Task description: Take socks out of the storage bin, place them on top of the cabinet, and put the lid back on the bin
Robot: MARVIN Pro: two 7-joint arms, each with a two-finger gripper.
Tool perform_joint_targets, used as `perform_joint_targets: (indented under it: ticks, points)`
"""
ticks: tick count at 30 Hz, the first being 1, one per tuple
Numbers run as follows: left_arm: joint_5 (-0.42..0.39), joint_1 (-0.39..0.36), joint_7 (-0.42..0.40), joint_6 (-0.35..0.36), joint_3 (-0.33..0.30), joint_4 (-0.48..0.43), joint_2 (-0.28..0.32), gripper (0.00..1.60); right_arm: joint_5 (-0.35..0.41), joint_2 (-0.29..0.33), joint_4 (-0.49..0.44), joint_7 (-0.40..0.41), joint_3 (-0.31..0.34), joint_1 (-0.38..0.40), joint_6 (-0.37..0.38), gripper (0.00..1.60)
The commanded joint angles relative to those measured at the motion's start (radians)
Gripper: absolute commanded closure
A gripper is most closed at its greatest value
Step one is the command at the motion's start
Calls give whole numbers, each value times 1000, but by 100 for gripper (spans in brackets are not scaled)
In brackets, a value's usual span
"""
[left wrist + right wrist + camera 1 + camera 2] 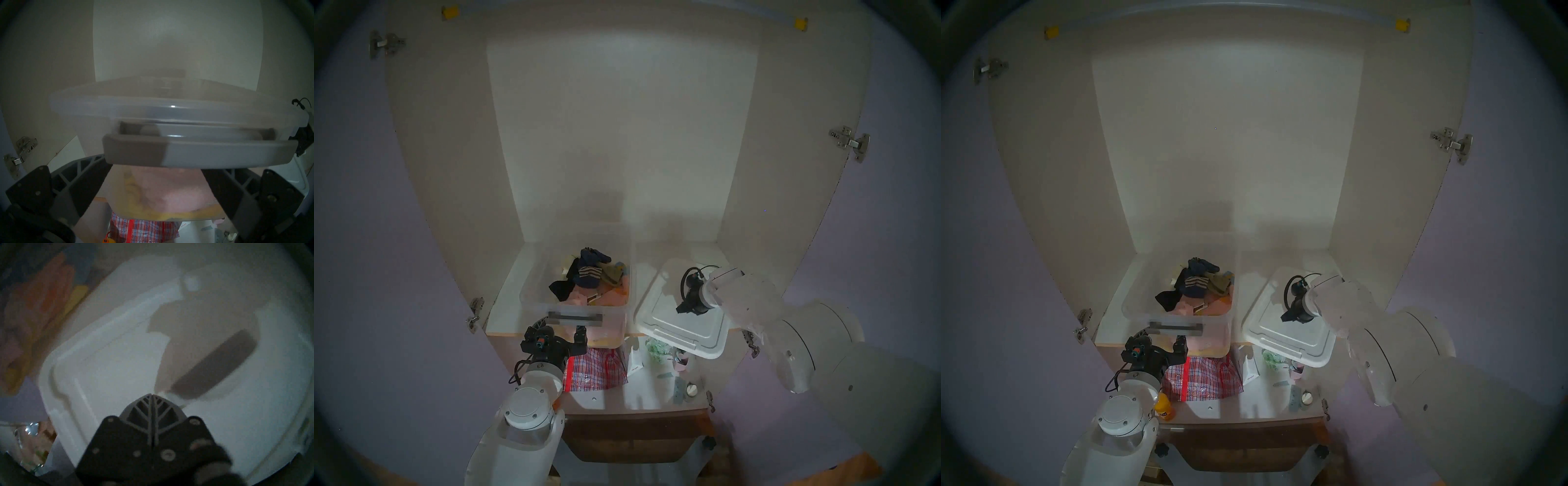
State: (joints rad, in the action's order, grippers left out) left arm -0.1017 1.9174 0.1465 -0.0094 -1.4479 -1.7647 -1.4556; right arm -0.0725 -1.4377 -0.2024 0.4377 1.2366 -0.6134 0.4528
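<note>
The clear storage bin stands open on the cabinet's white shelf board, with its grey bar handle facing me. Inside lie a navy striped sock, a black sock and pink and olive cloth. No white socks show. My left gripper is open, its fingers just below the bar handle at the bin's front wall. The milky-white lid lies right of the bin, overhanging the shelf edge. My right gripper is shut just above the lid.
The cabinet is tall and cream-white inside, with open lilac doors on both sides. The lower shelf holds a red plaid bag, a white box, small items and an orange bottle.
</note>
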Motion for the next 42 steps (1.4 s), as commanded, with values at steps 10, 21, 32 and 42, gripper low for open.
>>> perform_joint_targets:
  ticks: [10,21,32,42]
  points:
    - [-3,-20,-3,-12,2,-35,7,0,52,8,-131,-37,81,-40,-13,65]
    - [-7,-21,1,-13,5,-35,11,0,101,-50,-208,-271,248,-104,-13,0]
    - [-11,-21,5,-13,9,-35,16,0,191,-86,-40,-311,403,-69,-206,85]
    - [-14,-22,10,-13,12,-34,20,0,144,-74,-13,-269,353,-36,-257,130]
